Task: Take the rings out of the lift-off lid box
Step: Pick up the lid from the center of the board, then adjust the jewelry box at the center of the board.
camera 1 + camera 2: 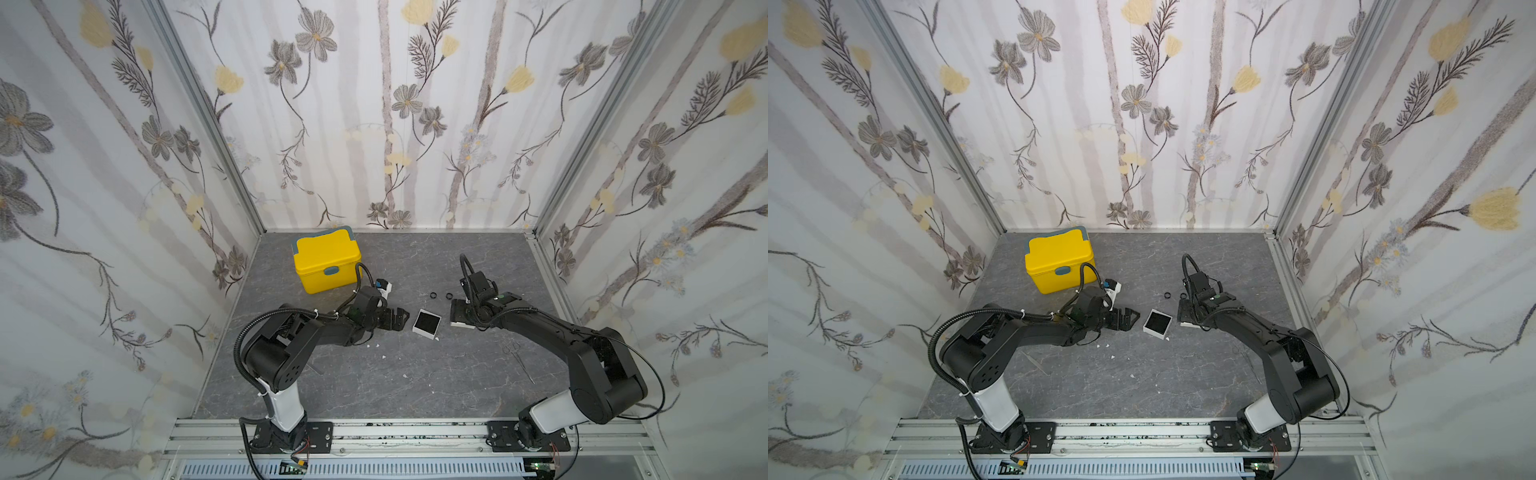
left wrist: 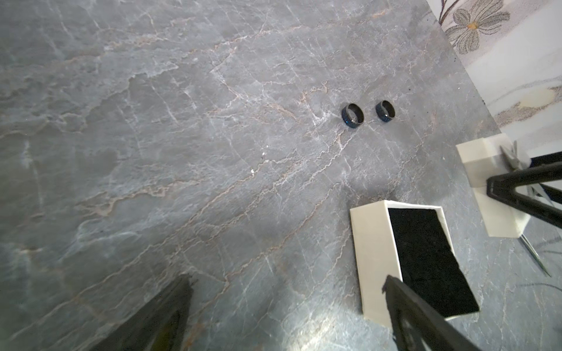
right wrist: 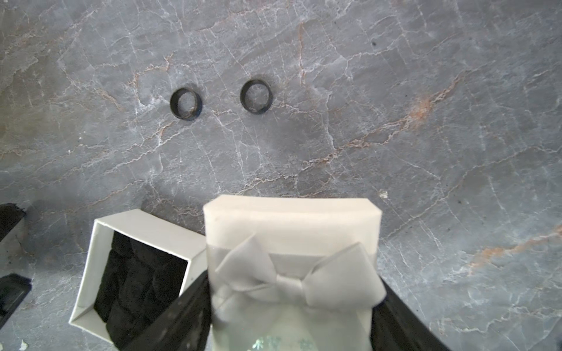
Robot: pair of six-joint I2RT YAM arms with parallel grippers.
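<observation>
Both rings are out on the grey worktop [image 1: 374, 374]: first ring [image 1: 432, 295] and second ring [image 1: 449, 296], lying flat, side by side, not touching. They show the same way in the wrist views.

The box base [image 1: 427, 323] sits lid-off on the worktop between the two arms, with its black lining exposed. The rings lie just behind it, toward the back wall.

The right claw [image 1: 462, 312] grips the lid [image 3: 289, 218], one finger on each side, grey bow facing the wrist camera. The lid is just beside the base. Can't tell if it is resting on the worktop or held just off it.

The left claw [image 2: 287, 282] is spread wide and holding nothing, with one finger over the base's edge.

The yellow box [image 1: 326, 259] stands behind the left arm, well clear.
</observation>
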